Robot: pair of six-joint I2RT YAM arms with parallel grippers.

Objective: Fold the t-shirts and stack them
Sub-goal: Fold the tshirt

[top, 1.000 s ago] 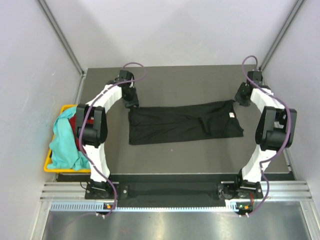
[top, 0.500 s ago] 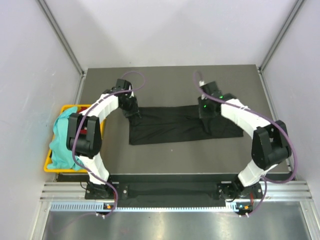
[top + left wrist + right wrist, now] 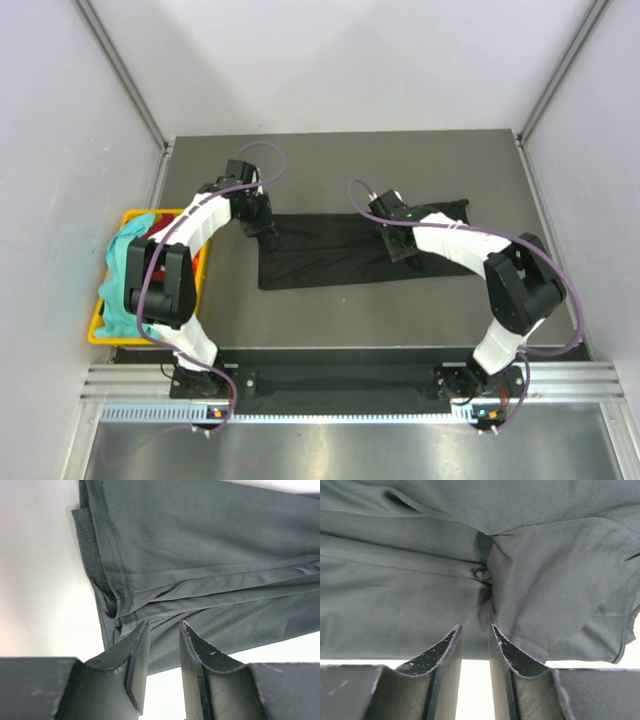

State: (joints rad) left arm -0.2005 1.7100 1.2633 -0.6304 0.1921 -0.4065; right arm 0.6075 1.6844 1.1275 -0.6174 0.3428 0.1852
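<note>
The black t-shirt (image 3: 330,255) lies flat on the dark table as a long folded strip running left to right. My left gripper (image 3: 268,232) hovers over its left end, jaws open and empty, with stitched hems and layered folds just past the fingertips in the left wrist view (image 3: 164,627). My right gripper (image 3: 400,245) is over the strip right of its middle, jaws slightly open and empty, above a bunched crease (image 3: 482,575). A teal shirt (image 3: 125,280) and a red one (image 3: 152,238) sit in the basket. No orange shirt or neck label shows.
The yellow plastic basket (image 3: 100,335) stands on the table at its left edge beside the left arm. Grey walls close in the back and both sides. Purple cables loop over both arms. The aluminium rail with the arm bases runs along the near edge.
My right arm swung from the back right corner in over the shirt's middle. My left gripper moved from behind the shirt to over its left end. The shirt's right end stayed where it was.
</note>
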